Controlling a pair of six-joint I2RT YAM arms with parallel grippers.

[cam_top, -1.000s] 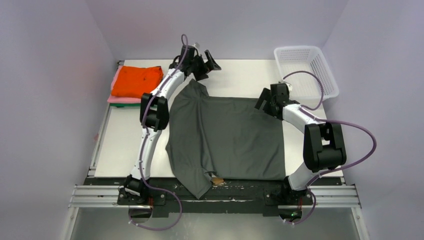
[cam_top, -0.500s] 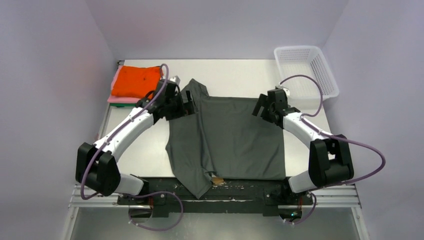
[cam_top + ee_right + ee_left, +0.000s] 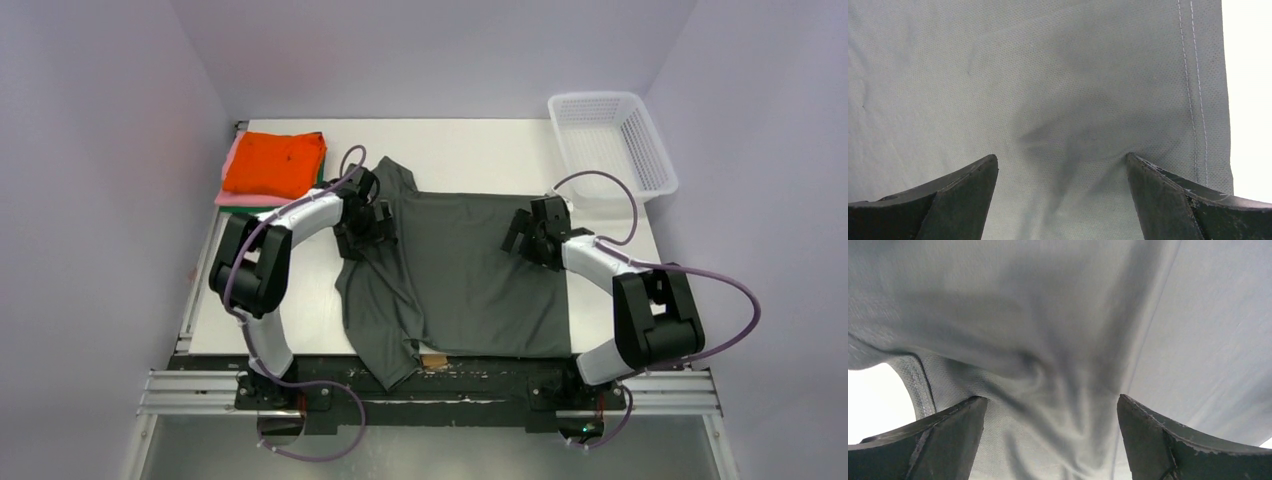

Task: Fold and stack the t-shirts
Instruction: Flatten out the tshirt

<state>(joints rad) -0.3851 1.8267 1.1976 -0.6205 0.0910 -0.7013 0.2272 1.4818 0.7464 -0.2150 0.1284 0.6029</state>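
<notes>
A dark grey t-shirt [image 3: 465, 275] lies spread over the middle of the table, its left side folded inward and rumpled, its near corner hanging over the front edge. My left gripper [image 3: 368, 224] is down on its upper left part, open, with wrinkled cloth [image 3: 1048, 370] bunched between the fingertips [image 3: 960, 425]. On the shirt's upper right part my right gripper [image 3: 527, 238] is open too, its tips pressed into flat cloth [image 3: 1048, 90] beside the stitched hem [image 3: 1193, 100]. Neither has cloth pinched. Folded t-shirts are stacked at the far left, an orange one [image 3: 275, 163] above a pink one [image 3: 236, 199].
A white mesh basket [image 3: 612, 140] stands at the far right corner. Bare white table [image 3: 470, 155] lies behind the shirt and along its left side [image 3: 270, 320]. A black rail [image 3: 480, 385] runs along the front edge by the arm bases.
My left arm swung from the table's back down to the shirt's upper left and settled on it. My right gripper slid a little toward the table's front. Both stayed open.
</notes>
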